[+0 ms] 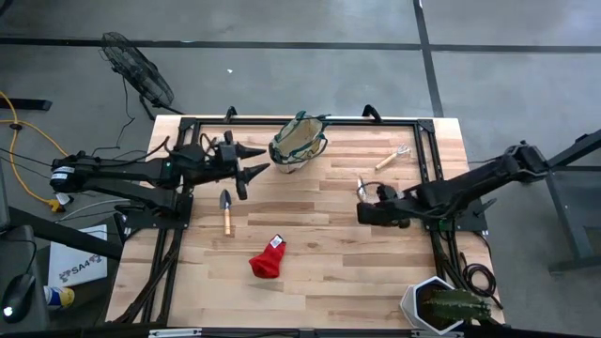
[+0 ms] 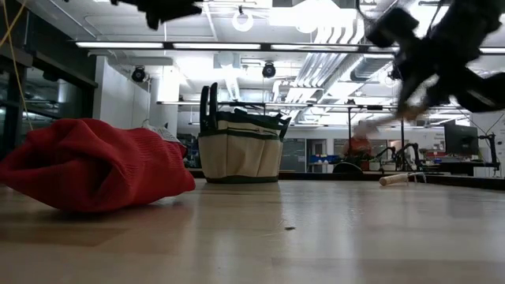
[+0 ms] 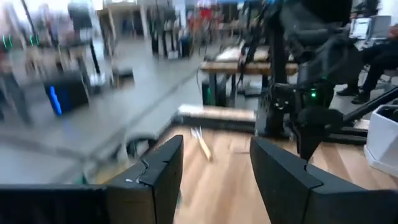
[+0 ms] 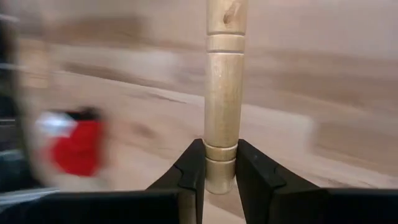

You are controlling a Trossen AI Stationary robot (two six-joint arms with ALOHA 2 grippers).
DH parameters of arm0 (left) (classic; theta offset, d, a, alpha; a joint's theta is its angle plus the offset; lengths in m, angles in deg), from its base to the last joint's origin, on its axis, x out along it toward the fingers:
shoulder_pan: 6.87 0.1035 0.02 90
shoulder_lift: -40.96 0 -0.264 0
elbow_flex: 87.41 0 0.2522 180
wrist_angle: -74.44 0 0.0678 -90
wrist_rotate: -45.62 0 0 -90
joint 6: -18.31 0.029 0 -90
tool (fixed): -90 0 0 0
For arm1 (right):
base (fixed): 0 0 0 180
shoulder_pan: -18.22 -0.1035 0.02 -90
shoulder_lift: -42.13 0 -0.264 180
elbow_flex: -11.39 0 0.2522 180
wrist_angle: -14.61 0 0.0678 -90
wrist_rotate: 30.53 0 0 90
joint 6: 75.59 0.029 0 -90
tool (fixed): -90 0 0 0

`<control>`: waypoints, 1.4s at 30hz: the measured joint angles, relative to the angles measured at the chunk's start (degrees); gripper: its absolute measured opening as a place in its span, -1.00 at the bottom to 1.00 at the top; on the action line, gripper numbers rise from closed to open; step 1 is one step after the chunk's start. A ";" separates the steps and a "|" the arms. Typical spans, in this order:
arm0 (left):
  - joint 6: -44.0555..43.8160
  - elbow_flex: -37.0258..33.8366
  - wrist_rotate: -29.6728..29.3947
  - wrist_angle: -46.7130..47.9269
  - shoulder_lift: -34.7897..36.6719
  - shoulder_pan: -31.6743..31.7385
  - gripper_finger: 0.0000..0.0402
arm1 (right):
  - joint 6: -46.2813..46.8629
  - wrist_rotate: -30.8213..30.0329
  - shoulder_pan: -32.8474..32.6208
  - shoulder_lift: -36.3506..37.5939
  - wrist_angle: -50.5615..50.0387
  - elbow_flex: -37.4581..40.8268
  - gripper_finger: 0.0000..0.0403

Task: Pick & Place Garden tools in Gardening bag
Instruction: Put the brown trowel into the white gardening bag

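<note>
Wooden handle [image 4: 222,93] fills the centre of the right wrist view, pinched near its end between the right gripper's [image 4: 219,163] 2 fingers, which are closed tight on it. High view puts this gripper [image 1: 368,207] right of centre, lifted off the table; the tool's metal end shows just above it in frame, type unclear.

Bag [image 1: 298,142] stands upright at upper centre, mouth open. Left gripper [image 1: 252,161] hangs just left of the bag, fingers partly open, nothing between them (left wrist view confirms).

Still on the table: 1 trowel [image 1: 225,212] left of centre, red cloth [image 1: 268,258] lower centre, 1 fork [image 1: 392,158] upper right. Potted plant [image 1: 446,305] at lower right is not part of the job.

Judgement on the step in hand, carrying the held tool to the bag:
- keep the grip firm, since the hold is near the handle end and the tool could swing;
- approach from above the mouth, clear of the loop handles;
- keep well apart from the left gripper beside the bag;
- release only once the tool's lower end is inside the rim.
</note>
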 joint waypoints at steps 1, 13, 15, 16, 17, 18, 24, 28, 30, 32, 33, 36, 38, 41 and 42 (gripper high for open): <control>2.13 0.00 0.02 -1.75 -0.07 0.00 -0.09 | -0.60 -1.98 0.00 1.41 1.43 0.00 -0.74; 22.49 0.05 3.02 -21.93 -8.54 0.02 -0.09 | -14.02 -10.63 0.07 6.47 34.80 -0.09 -0.74; 25.21 1.35 3.53 -22.45 -10.88 0.00 -0.09 | -15.54 -10.63 0.07 6.13 39.89 -0.09 -0.74; 26.28 2.42 3.91 -22.66 -12.23 0.00 -0.09 | -16.27 -10.61 0.08 5.89 42.27 -0.09 -0.74; 27.41 3.53 4.55 -22.69 -13.53 0.02 -0.09 | -16.65 -10.57 0.16 5.65 44.55 -0.09 -0.74; 28.66 4.76 4.89 -22.66 -14.83 0.02 -0.09 | -17.14 -10.55 0.37 5.34 46.91 -0.09 -0.74; 37.70 14.65 7.27 -20.26 -23.82 0.00 -0.09 | -19.82 -6.62 2.29 3.61 56.23 -0.10 -0.74; 41.97 21.82 7.27 -13.89 -28.89 0.00 -0.09 | -21.25 -4.64 3.31 3.17 60.23 -0.11 -0.74; 44.20 24.50 7.27 -10.43 -30.80 0.00 -0.09 | -21.79 -4.52 3.56 3.17 61.82 -0.09 -0.74; 47.01 26.61 7.28 -8.94 -32.51 -0.02 -0.09 | -22.59 -4.30 3.55 3.17 63.61 -0.11 -0.74; 48.59 27.38 7.30 -8.59 -33.08 -0.08 -0.09 | -22.72 -4.16 3.54 3.17 64.48 -0.11 -0.74; 53.17 29.34 7.32 -8.74 -34.58 -0.48 -0.09 | -22.73 -3.90 3.56 3.19 65.04 -0.11 -0.74; 55.37 30.12 7.43 -8.45 -35.35 -0.58 -0.09 | -22.64 -3.27 3.56 3.16 64.84 -0.11 -0.73; 58.60 31.23 7.20 -8.53 -36.44 -1.18 -0.09 | -22.43 -3.10 3.54 3.15 64.81 -0.11 -0.71; 59.97 31.55 7.19 -8.49 -36.64 -1.24 -0.09 | -22.40 -3.00 3.56 3.15 64.83 -0.11 -0.71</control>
